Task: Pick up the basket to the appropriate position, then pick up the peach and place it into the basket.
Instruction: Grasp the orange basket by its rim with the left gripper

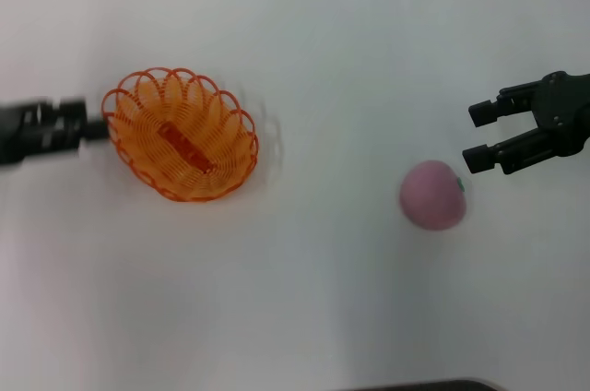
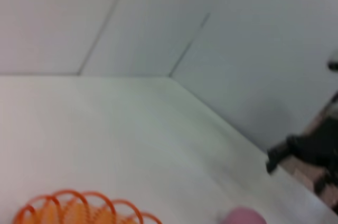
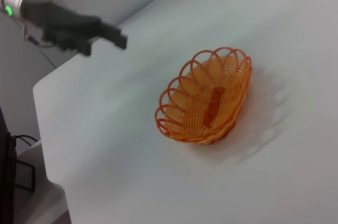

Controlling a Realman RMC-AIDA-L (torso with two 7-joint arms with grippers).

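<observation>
**Basket down on the left, peach just off my right gripper**

I'm looking at a plain white table (image 1: pixel 304 317) with pale walls behind it. The basket (image 1: pixel 181 146) sits upright on the table over on my left side, with a darker orange strip (image 1: pixel 187 148) in its bottom. My left gripper (image 1: pixel 92 130) is level with it at its outer end, tips right at the rim; they don't touch the wire, and the fingers are open, though I cannot tell how far they are parted. In the right wrist view that gripper (image 3: pixel 117 38) looks clear of the basket (image 3: pixel 205 97).

The peach (image 1: pixel 432 195) lies on the table to my right, well apart from the basket. My right gripper (image 1: pixel 481 136) hangs just beyond it, fingers spread wide and holding nothing, the lower fingertip (image 1: pixel 478 159) near the fruit but apart.
</observation>
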